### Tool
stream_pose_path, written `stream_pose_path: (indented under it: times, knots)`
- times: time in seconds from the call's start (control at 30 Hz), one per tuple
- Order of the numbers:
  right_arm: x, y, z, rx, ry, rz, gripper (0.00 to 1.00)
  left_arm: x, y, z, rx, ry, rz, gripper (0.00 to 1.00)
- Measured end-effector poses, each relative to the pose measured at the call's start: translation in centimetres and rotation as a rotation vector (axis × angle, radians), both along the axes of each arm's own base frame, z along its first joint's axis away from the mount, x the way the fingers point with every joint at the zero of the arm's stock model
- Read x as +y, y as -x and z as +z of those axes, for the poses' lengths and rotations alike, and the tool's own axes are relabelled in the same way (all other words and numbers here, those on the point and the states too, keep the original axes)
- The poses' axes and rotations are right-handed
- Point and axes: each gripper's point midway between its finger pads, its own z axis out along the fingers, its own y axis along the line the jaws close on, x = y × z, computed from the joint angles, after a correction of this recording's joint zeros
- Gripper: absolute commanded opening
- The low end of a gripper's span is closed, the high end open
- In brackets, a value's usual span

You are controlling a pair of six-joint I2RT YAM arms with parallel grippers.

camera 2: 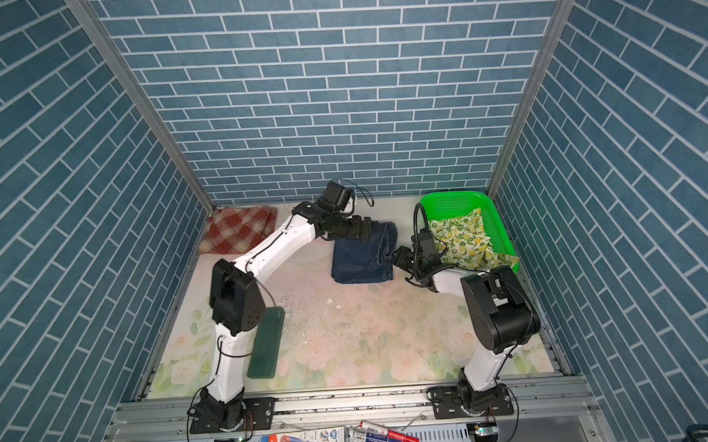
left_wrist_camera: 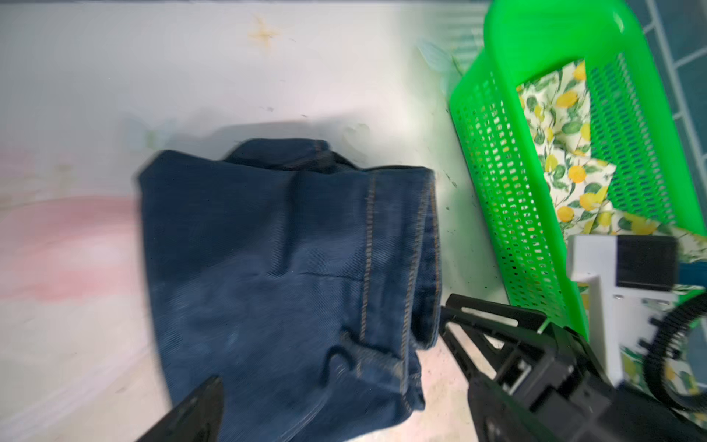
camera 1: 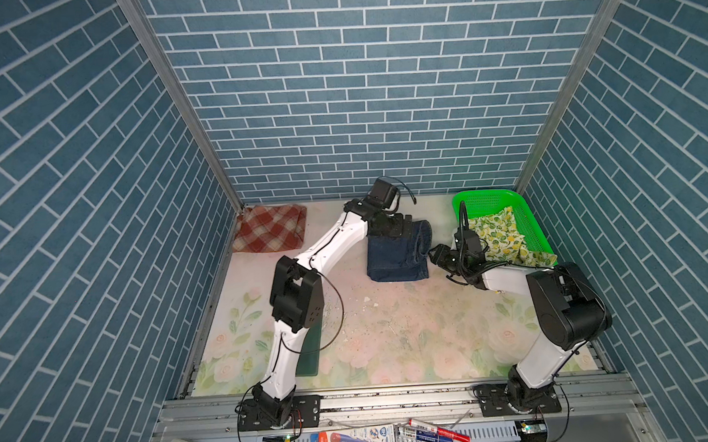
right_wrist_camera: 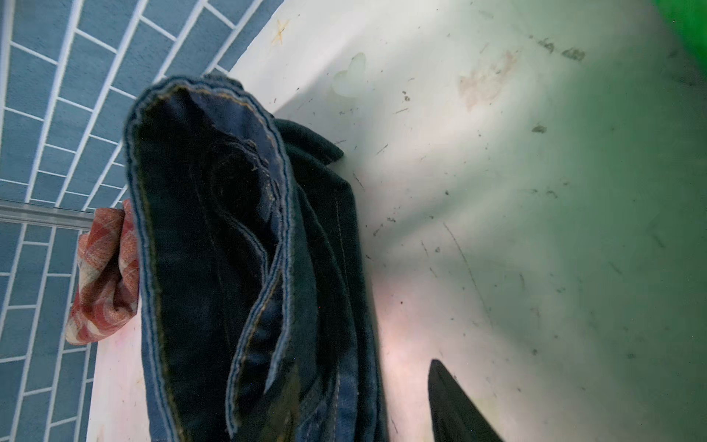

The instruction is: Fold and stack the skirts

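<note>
We hold the left gripper [camera 1: 405, 224] and right gripper [camera 1: 434, 256] spread and empty at the folded denim skirt [camera 1: 392, 261], apparently letting its fold settle before stacking.

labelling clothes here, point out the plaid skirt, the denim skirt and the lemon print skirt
plaid skirt [camera 1: 269, 231], in a top view, middle of the folded cloth
denim skirt [camera 1: 392, 261], in a top view, flat upper layer
lemon print skirt [camera 1: 504, 239], in a top view, middle of the cloth

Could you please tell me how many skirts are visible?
3: plaid skirt in the far-left corner, denim skirt mid-table, lemon-print skirt in the green basket; none appears hidden.
</note>
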Motion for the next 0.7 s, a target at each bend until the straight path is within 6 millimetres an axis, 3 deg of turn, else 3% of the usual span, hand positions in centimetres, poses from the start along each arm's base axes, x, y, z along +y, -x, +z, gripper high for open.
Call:
stream_pose_path:
  times: [0.1,0.23,0.5,0.7]
  knots:
    - [-0.3,0.0,0.0,-0.003,0.019,0.005,0.63,3.6,-0.5,0.4,-0.005,0.032,0.062,1.00]
    - [-0.4,0.1,1.2,-0.037,0.039,0.021,0.74,6.9,-0.9,-1.0,0.016,0.032,0.126,1.00]
    - [0.1,-0.6,4.6,-0.125,0.051,0.070,0.86,7.6,1.1,-4.7,0.085,0.033,0.117,1.00]
    - [1.6,-2.2,5.8,-0.146,0.038,0.129,0.97,7.7,1.3,-5.0,0.090,0.047,0.112,1.00]
